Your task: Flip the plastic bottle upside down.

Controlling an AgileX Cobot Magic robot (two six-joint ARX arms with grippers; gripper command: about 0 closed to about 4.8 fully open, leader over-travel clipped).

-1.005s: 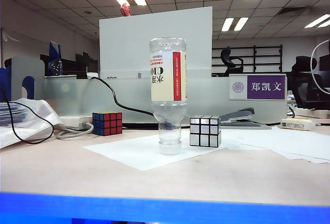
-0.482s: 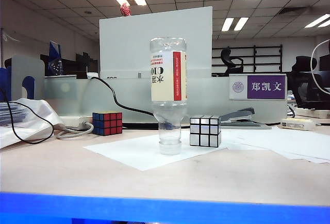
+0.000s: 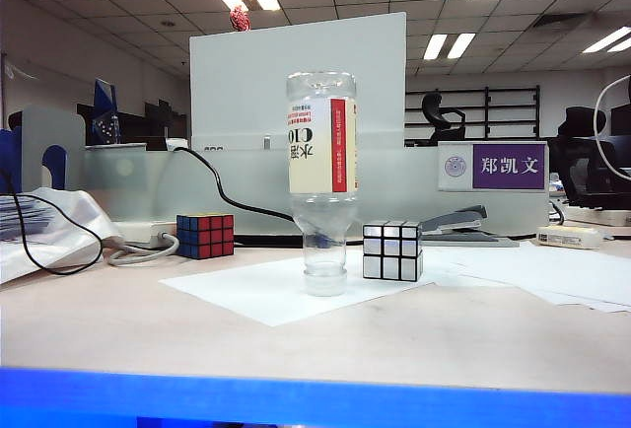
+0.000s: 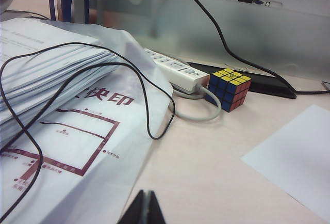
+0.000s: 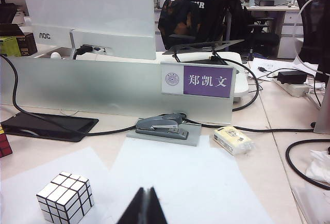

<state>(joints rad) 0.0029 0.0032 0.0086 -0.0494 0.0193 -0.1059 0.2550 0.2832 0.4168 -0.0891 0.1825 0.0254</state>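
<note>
The clear plastic bottle [image 3: 322, 172] stands upside down on its cap on a white paper sheet [image 3: 256, 290], its cream label with a red stripe inverted. No gripper touches it, and neither gripper shows in the exterior view. My left gripper [image 4: 146, 199] is shut and empty, low over the bare desk beside a plastic-wrapped paper stack. My right gripper [image 5: 146, 195] is shut and empty too, above white paper near the silver mirror cube [image 5: 65, 196]. The bottle appears in neither wrist view.
A coloured cube [image 3: 205, 236] sits left of the bottle and the silver mirror cube [image 3: 391, 250] right of it. A stapler [image 3: 463, 224], power strip [image 4: 175, 69], black cables [image 4: 77, 74], the paper stack [image 4: 46, 79] and a frosted divider [image 3: 394, 186] line the back.
</note>
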